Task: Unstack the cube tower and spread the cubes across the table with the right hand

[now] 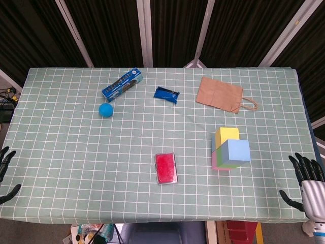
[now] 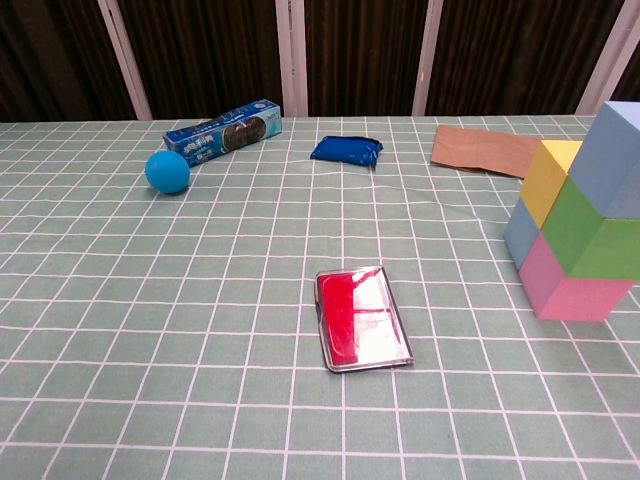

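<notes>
pastel cube tower (image 1: 230, 148) stacked, right hand (image 1: 307, 180) empty, spread, well apart

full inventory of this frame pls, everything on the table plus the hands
table: 1, green checked cloth, covers the top
cube tower: 1 stack; light blue on top, green under it, pink at the base, yellow behind on a blue-grey one; right of centre; total cube count cannot be told
red packet: 1, red in clear wrap, flat, front centre
blue ball: 1, left of centre
biscuit box: 1, blue, long, back left
blue pouch: 1, dark blue, back centre
paper bag: 1, brown, flat, back right
left hand: black, fingers apart, holds nothing, front left edge
right hand: black fingers, grey palm, holds nothing, front right edge
</notes>
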### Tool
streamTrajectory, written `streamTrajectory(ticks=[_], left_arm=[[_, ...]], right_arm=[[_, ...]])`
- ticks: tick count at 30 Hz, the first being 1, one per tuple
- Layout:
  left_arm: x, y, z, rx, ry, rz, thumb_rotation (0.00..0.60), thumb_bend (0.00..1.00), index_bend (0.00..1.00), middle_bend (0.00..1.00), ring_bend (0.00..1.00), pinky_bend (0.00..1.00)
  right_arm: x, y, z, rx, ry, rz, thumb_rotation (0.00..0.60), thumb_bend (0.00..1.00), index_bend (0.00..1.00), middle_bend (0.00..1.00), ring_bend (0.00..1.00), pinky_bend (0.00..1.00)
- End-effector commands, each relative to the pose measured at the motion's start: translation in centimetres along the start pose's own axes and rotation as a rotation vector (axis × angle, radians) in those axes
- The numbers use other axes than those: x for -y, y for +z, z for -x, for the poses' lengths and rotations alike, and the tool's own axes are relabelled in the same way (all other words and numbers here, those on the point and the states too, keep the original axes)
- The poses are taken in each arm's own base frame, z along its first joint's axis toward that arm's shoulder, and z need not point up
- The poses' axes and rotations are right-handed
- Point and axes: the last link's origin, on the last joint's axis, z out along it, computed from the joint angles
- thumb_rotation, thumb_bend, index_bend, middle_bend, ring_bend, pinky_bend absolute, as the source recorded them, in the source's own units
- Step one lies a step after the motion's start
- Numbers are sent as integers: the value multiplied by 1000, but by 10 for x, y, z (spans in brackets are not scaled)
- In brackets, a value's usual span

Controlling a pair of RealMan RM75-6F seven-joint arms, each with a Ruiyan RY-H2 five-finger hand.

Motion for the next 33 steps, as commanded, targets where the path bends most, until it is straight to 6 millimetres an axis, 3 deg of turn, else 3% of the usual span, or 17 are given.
streamTrajectory(ticks=[1, 11, 21, 33], left_arm=[[2, -4, -4, -12, -12, -4, 600, 322, 70, 0, 0, 18], [15, -3, -13, -44, -59, -58, 600, 322, 70, 0, 0, 17], [14, 0, -12, -38, -47, -40, 600, 322, 70, 0, 0, 9], [14, -1, -13, -41, -49, -45, 600, 322, 70, 0, 0, 9]], right_arm=[[7, -1, -1, 33, 75, -12, 600, 261, 0, 0, 0, 0], [43, 35, -12, 161, 88, -70, 600, 262, 0, 0, 0, 0], [95, 68, -21, 217, 27, -93, 600, 263, 0, 0, 0, 0], [141, 96, -30, 268, -96, -76, 600, 262, 0, 0, 0, 0]])
